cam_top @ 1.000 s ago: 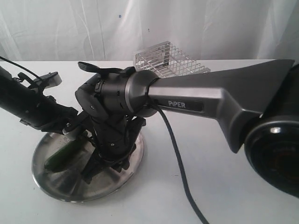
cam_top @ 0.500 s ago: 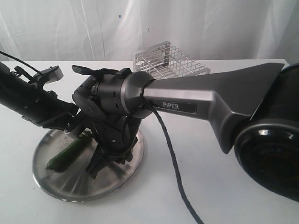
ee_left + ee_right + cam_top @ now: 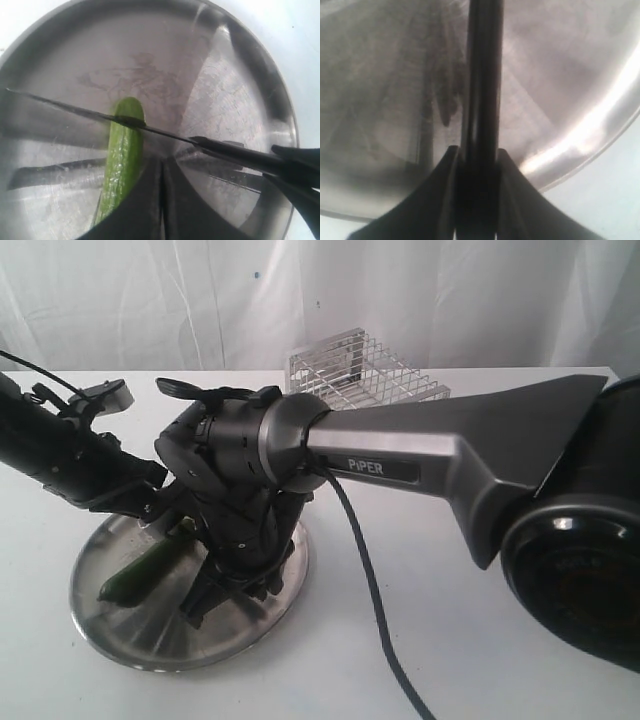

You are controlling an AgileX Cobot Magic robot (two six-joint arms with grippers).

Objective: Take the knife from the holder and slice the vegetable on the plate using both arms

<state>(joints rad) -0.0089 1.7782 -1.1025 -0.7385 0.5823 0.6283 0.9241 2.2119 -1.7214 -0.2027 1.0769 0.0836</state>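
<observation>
The vegetable, a slim green cucumber, lies on the round steel plate, seen in the exterior view as the vegetable on the plate's left half. The knife lies across the vegetable close to its rounded end, its dark blade touching the skin. My right gripper is shut on the knife's black handle, low over the plate. My left gripper is shut with nothing between its fingers, right beside the vegetable. The wire holder stands at the back.
The bulky grey right arm reaches across the middle from the right, with a black cable hanging from it onto the white table. The left arm comes in from the left edge. A white curtain closes off the back.
The right arm has shifted a little to the left over the plate and the left arm has risen slightly. Over the last half second almost nothing has moved.
</observation>
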